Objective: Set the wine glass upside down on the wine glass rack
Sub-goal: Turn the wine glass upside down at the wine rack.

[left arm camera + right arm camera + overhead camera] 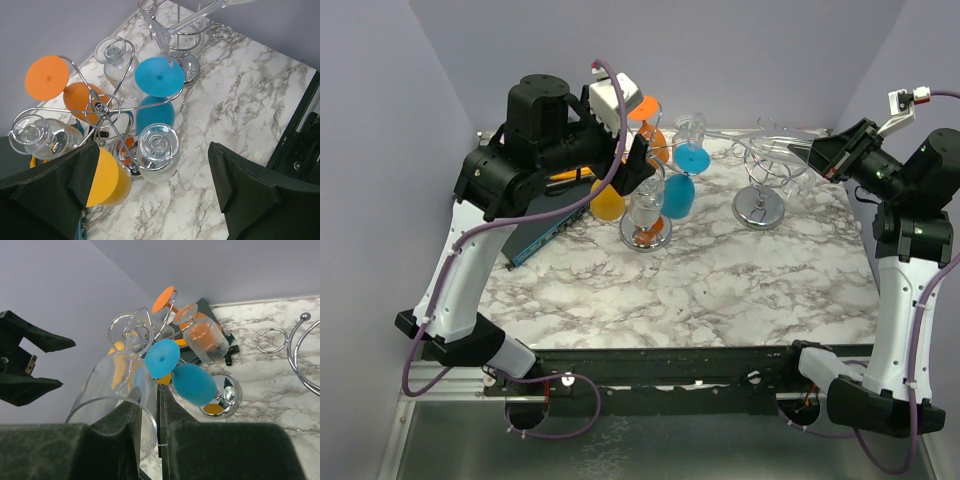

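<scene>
Clear wine glass (112, 385) lies tilted on its side, its rim pinched between the narrowly set fingers of the right tool (157, 405). The stem reaches ahead of that tool over the chrome rack (760, 205) on the marble worktop (720, 290). The left tool (155, 172) gapes wide, with a second rack (100, 107) of coloured glasses beneath it.

My right gripper (157, 407) pinches the rim of the clear wine glass (117, 382). The glass lies on its side in the air, bowl nearest me, stem and foot pointing away to the left. It hangs over the top loops of the empty chrome wine glass rack (758, 207). I cannot tell whether they touch. The rack stands upright on a round mirrored base, far right on the marble table (720, 290).
</scene>
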`<state>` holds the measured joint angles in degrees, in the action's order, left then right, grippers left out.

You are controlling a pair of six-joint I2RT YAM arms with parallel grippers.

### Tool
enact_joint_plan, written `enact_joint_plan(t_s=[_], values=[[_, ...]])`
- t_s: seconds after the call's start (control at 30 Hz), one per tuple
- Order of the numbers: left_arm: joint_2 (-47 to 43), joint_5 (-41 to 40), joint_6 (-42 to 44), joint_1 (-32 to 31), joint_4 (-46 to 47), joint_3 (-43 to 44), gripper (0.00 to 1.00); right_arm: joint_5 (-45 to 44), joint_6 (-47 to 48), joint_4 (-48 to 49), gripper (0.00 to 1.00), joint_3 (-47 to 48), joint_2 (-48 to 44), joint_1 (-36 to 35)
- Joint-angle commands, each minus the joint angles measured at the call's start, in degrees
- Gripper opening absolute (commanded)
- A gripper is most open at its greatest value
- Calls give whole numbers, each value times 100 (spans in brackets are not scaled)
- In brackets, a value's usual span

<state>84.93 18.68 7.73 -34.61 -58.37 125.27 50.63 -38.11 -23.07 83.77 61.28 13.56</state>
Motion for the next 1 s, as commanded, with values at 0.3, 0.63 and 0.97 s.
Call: enact_joint_plan(t_s=[0.3,0.63,0.97], values=[[396,280,-33,-150,694,48,99,139,53,208,0,-151,-339,-5],[760,181,-235,-469,937,396,99,434,-435,1197,0,-438,-327,-9],[1111,113,-389,-471,1248,648,95,843,-775,1822,0,-676,-381,-11]])
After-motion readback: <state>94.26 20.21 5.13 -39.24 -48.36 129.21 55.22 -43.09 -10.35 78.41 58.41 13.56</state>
